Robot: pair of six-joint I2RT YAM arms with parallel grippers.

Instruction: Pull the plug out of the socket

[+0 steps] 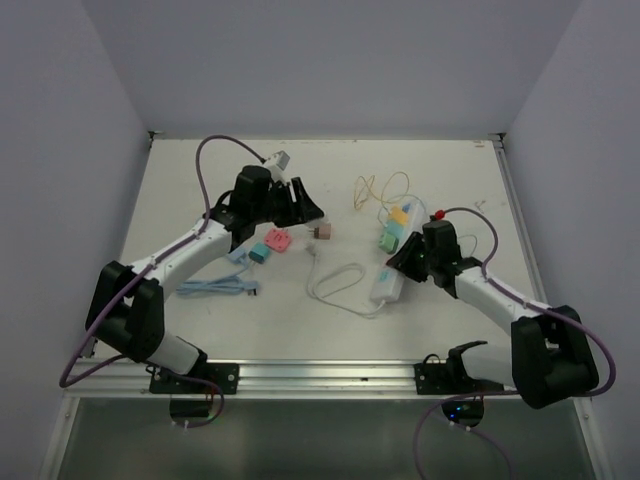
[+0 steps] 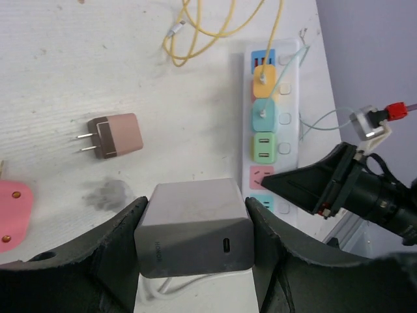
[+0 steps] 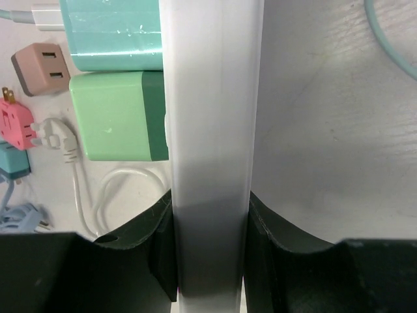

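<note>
My left gripper (image 2: 194,229) is shut on a grey charger plug (image 2: 194,222) and holds it above the table, left of and apart from the white power strip (image 2: 292,98). The strip's pink socket (image 2: 259,176) beside it is bare. In the top view the left gripper (image 1: 303,207) hangs left of the strip (image 1: 385,285). My right gripper (image 3: 210,251) is shut on the strip's body (image 3: 212,130), near its lower end (image 1: 405,262). A green plug (image 3: 117,116) and a teal plug (image 3: 111,32) sit in the strip.
A brown plug (image 1: 322,232), a pink adapter (image 1: 277,241) and a blue adapter (image 1: 258,253) lie loose mid-table. A blue cable (image 1: 215,288) lies left. The strip's white cord (image 1: 345,285) loops in front. A yellow cable (image 1: 380,190) coils behind the strip.
</note>
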